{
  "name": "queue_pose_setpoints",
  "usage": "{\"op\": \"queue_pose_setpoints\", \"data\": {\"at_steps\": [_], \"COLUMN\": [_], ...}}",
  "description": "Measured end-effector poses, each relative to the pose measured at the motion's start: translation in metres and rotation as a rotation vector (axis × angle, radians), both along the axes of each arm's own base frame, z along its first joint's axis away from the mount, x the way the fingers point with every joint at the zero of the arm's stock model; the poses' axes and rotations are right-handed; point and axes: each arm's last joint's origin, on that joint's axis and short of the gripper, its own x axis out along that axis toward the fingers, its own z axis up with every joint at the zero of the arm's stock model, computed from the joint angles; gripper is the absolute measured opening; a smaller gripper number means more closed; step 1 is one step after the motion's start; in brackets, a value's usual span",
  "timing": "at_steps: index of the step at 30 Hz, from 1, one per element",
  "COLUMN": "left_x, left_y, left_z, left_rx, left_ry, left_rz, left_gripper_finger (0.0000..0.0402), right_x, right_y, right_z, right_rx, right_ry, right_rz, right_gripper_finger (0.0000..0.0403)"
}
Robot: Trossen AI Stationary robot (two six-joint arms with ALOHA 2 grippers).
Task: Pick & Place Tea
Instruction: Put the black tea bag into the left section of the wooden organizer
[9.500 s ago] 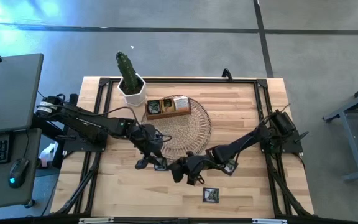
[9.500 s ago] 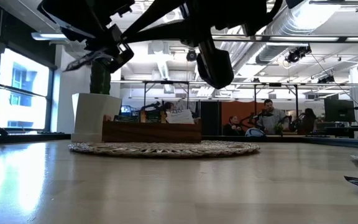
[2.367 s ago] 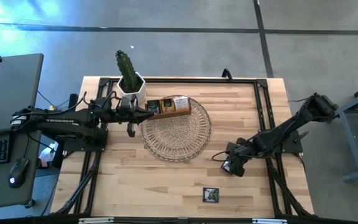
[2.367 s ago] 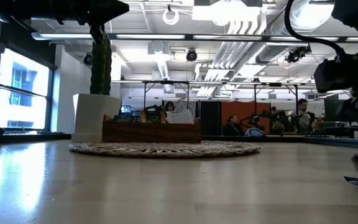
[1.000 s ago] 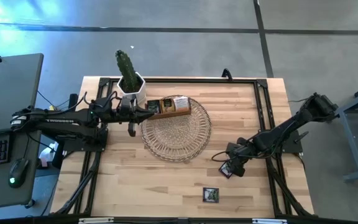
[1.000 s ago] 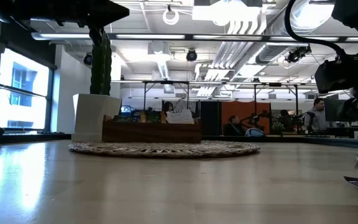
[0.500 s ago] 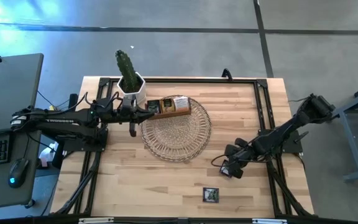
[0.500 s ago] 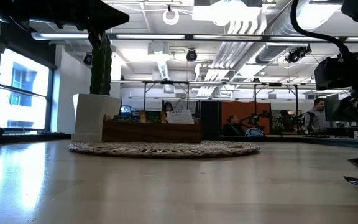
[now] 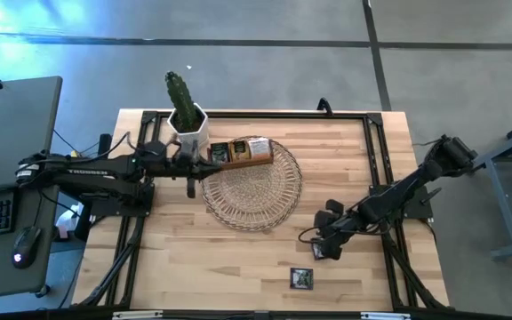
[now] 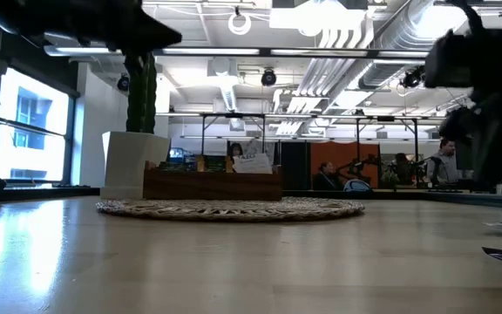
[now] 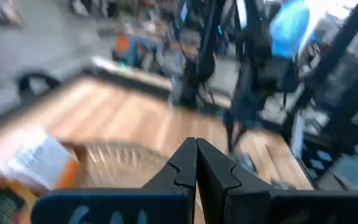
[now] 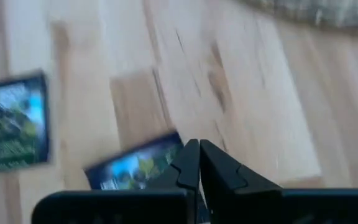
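Observation:
My right gripper [image 9: 321,250] is low over the table, right of centre and near the front, shut and empty above a dark blue-and-green tea sachet [image 12: 132,169]. A second dark sachet [image 9: 301,278] lies flat on the wood just nearer the front edge and shows again in the right wrist view [image 12: 14,121]. My left gripper [image 9: 219,158] hovers shut and empty at the left end of the brown wooden box [image 9: 241,151]. The box holds more sachets and rests on the far rim of the round wicker mat [image 9: 252,191]. My right gripper is over the sachet, with no part of it between the two fingers. The fingers slant down at it from the table's right side. The whole sachet lies flat on the wood, under the fingers.
A cactus in a white pot [image 9: 188,123] stands at the far left, beside the box. Bare wood lies between the mat and the front edge. A black frame [image 9: 376,169] runs along the table's edges. People sit in the room beyond the table.
My right gripper has slid a little toward the table's left and near edges, staying low, and its fingers have shut above the sachet.

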Motion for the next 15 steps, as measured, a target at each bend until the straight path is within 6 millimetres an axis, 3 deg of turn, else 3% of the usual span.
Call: {"op": "queue_pose_setpoints", "data": {"at_steps": [10, 15], "left_x": [0.038, 0.048], "left_y": [-0.001, 0.001], "left_z": [-0.031, -0.033], "left_rx": [-0.092, -0.078], "left_ry": [0.087, 0.023], "left_rz": [-0.185, -0.167], "left_gripper_finger": [0.0000, 0.0000], "right_x": [0.018, 0.015], "right_y": [0.027, 0.029], "right_z": [0.043, 0.042], "right_rx": [0.027, 0.102], "right_ry": [-0.117, -0.082], "right_rz": [0.272, 0.250], "right_gripper_finger": [0.0006, 0.0056]}}
